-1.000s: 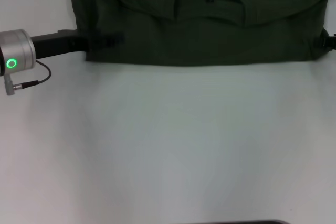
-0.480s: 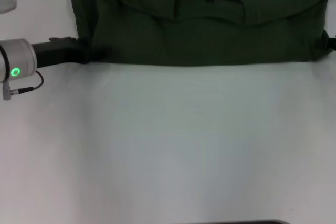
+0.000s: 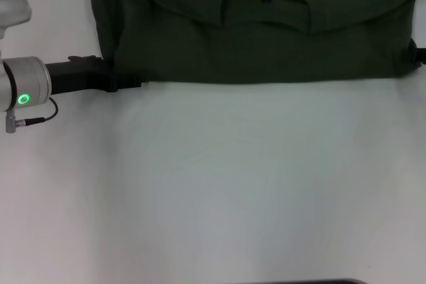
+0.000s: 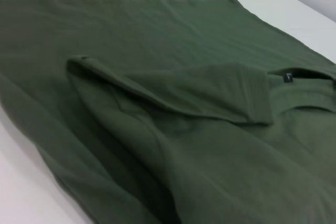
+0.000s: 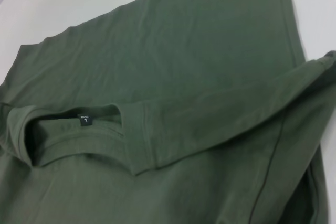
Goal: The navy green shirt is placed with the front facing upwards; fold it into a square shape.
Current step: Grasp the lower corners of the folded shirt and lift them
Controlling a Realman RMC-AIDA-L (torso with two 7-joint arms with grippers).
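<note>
**Pincers at both near corners of a half-folded shirt**

Pincers first: we see the left pincer [image 3: 130, 85] reaching in from the left, its dark tip right at the near left corner of the navy green shirt [image 3: 253, 38], but we cannot tell whether it is parted or closed, nor whether it has any cloth. Of the right pincer [image 3: 418, 54] only a dark sliver shows at the frame's right edge, beside the shirt's near right corner; its state we cannot tell either.

The shirt lies across the far part of the white bench [image 3: 219, 184], with both sleeves laid inward over the body. The collar [image 5: 68, 129] and its small black label [image 5: 84, 121] sit in the middle.

We judge the step in hand to be taking both near corners for the next fold. To do it well, we would pinch every layer at each corner, lift both sides evenly, and keep the near edge taut so the sleeve flaps do not slide out.

The near edge runs straight across the bench. Toward us the bench is wide and bare, giving ample room to sweep. The far hem runs out of the head view, so the room there is unknown.
</note>
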